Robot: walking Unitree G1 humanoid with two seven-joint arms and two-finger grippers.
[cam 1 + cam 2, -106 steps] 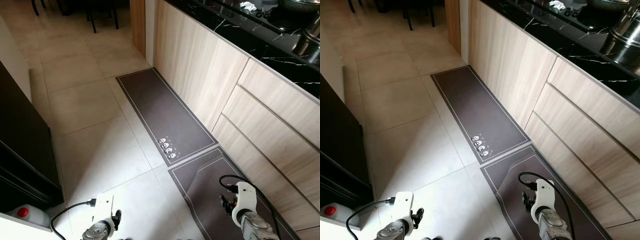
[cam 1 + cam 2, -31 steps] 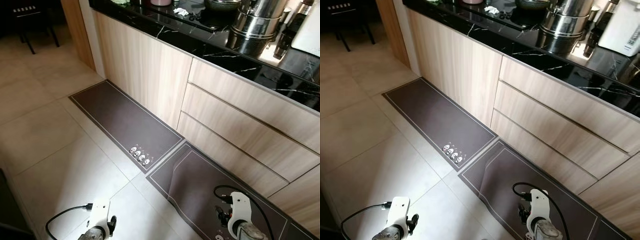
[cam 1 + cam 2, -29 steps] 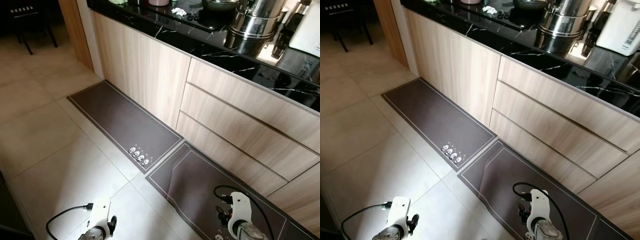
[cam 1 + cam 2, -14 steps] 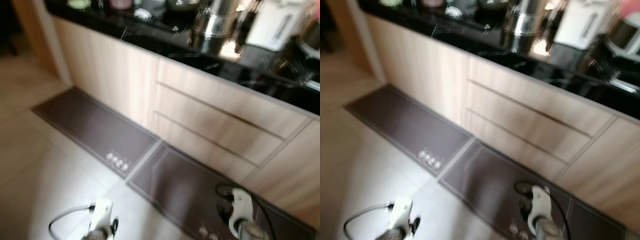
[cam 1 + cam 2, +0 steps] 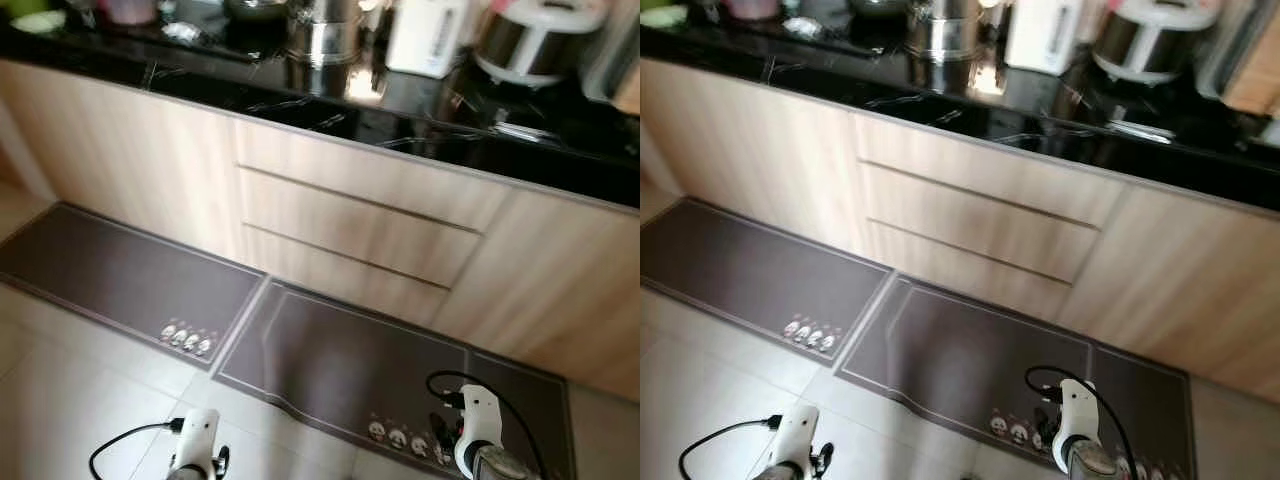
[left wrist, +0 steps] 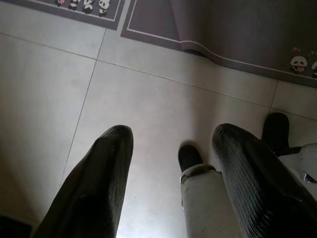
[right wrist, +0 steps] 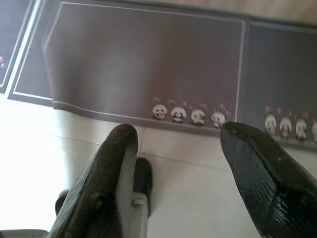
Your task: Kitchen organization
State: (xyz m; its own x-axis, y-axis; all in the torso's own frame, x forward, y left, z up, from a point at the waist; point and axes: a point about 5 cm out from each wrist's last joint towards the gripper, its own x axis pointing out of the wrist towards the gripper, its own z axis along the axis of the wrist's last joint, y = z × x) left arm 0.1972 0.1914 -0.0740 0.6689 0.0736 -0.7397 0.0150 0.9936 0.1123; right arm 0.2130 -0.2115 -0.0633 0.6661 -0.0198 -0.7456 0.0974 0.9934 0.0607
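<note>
A black marble countertop (image 5: pixel 420 110) runs across the top of the head views. On it stand a stainless steel pot (image 5: pixel 325 35), a white appliance (image 5: pixel 425 35) and a rice cooker (image 5: pixel 530 45). Below are light wood cabinets with a stack of drawers (image 5: pixel 360 225). Both arms hang low over the floor, the left arm (image 5: pixel 197 452) above pale tiles, the right arm (image 5: pixel 478 445) above a grey mat. My left gripper (image 6: pixel 171 134) is open and holds nothing. My right gripper (image 7: pixel 179 131) is open too, over the mat's panda-print edge.
Three grey panda-print mats (image 5: pixel 340 360) (image 5: pixel 110 275) lie along the cabinet base; one has a raised, buckled edge (image 6: pixel 198 47). A green dish (image 5: pixel 35 20) and a pink container (image 5: pixel 130 10) sit at the counter's far left. Pale tiled floor (image 6: pixel 148 99) lies beneath me.
The whole view has swung right along the counter, bringing the white appliance and rice cooker into sight. Both arms hang as before, grippers unchanged.
</note>
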